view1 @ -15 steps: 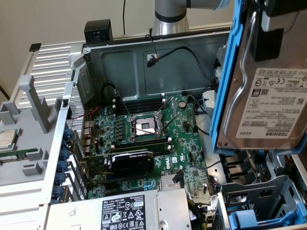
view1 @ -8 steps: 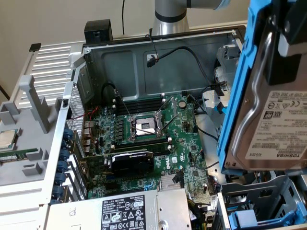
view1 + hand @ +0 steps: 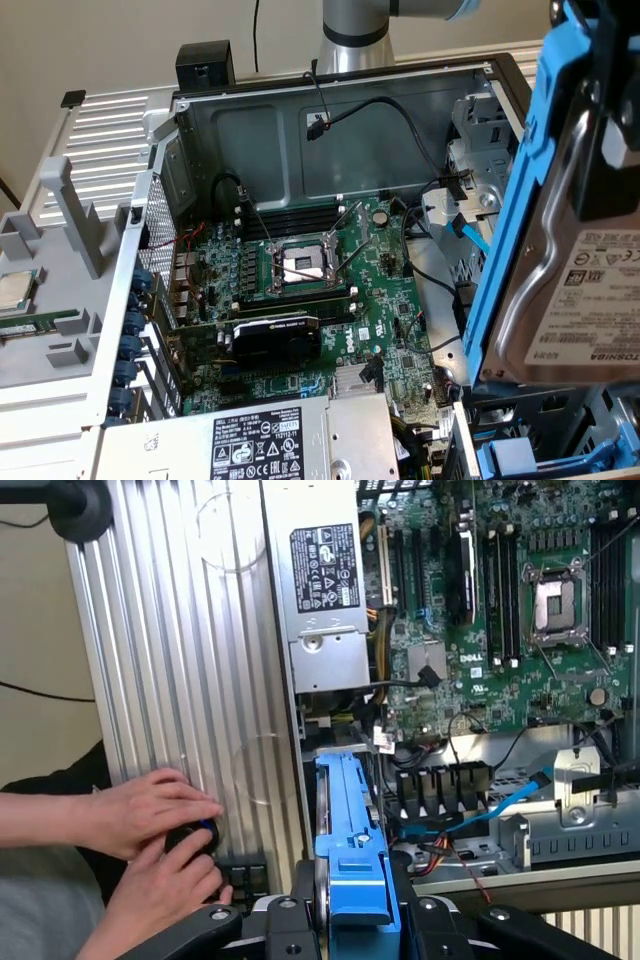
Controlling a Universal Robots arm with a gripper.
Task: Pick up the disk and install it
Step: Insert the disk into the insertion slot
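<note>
Well, the claw (image 3: 352, 925) is clenched on the disk (image 3: 585, 300). In the wrist view a black finger (image 3: 290, 920) sits on each side of the blue frame (image 3: 350, 870), pressed against it, with the disk seen edge-on between them. From the exterior view the disk hangs close to the camera at the exterior view's right, stood on its short end and leaning, frame edge toward the open case (image 3: 330, 88). Its white TOSHIBA label (image 3: 605, 305) faces outward and reads the right way up. It is lifted over the drive-bay corner of the case, beside the motherboard (image 3: 300, 290), and I cannot tell whether its lower end touches anything. The arm's grey column (image 3: 355, 35) rises behind the case's far wall. The power supply (image 3: 270, 440) lies at the near edge. In the wrist view a person's hand (image 3: 150, 808) and a second hand (image 3: 165, 885) close around a small black knob (image 3: 195, 835) against a ribbed metal panel (image 3: 180, 660).
</note>
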